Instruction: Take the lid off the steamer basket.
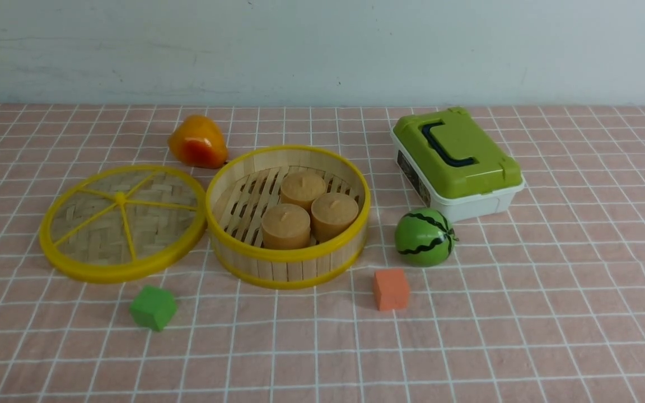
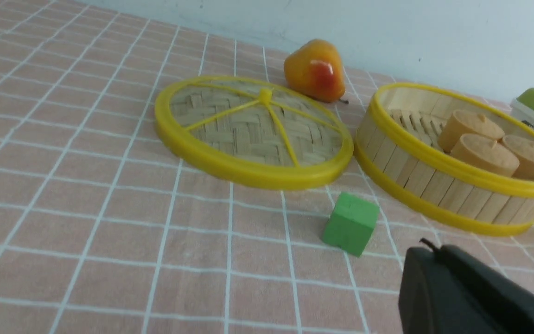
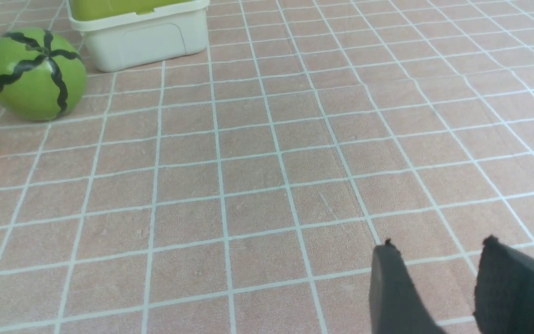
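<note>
1. Tabletop (image 1: 524, 324): covered by a pink cloth with a white grid. A pale wall (image 1: 322, 50) stands behind it.
2. Fruit (image 1: 197, 143): orange-yellow and glossy, lying toward the far left.
3. Green cube (image 1: 153, 307): near left, well apart from the orange cube (image 1: 391, 289).
4. Watermelon ball (image 1: 424, 237): green with dark wavy stripes, between the orange cube and the box (image 1: 457, 162).
5. Box: white base, green lid closed, dark handle folded flat.
6. Three tan cakes (image 1: 333, 215): upright, clustered close together.
</note>
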Tool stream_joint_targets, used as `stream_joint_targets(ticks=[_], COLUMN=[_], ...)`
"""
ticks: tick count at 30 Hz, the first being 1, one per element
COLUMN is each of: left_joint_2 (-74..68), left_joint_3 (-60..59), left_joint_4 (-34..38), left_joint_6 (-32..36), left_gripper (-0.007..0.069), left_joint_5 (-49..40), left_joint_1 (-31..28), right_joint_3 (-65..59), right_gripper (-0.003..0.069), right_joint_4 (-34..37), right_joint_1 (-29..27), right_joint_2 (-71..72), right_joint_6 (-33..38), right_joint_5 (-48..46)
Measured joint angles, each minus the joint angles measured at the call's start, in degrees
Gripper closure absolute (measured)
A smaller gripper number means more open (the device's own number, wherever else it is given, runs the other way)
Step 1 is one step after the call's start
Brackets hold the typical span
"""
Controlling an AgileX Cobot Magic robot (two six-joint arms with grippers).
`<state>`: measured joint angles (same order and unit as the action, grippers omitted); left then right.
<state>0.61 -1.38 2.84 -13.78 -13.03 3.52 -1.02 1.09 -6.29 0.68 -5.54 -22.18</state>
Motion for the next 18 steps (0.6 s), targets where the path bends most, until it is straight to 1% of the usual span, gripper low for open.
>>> stream_joint_targets(ticks=[5,9,18], left_joint_2=[0.0,0.0,0.0], left_joint_3=[-0.3,-0.3,-0.3], left_joint_4=[0.06,0.06,0.06], left_joint_6=[-3.81,-4.24,-3.17], left_gripper=[0.0636,0.0636,0.0631], left_joint_5=[-6.01,-8.44,-8.99], left_joint_1=[0.0,0.0,0.0], right_joint_3=[0.0,0.0,0.0], right_gripper=[0.0418,0.0418,0.0418], right_joint_4=[0.0,0.0,0.0], right_joint_1=[0.0,0.0,0.0], right_joint_2=[0.0,0.0,0.0], right_joint_6=[0.0,0.0,0.0], right_joint_5=[0.0,0.0,0.0])
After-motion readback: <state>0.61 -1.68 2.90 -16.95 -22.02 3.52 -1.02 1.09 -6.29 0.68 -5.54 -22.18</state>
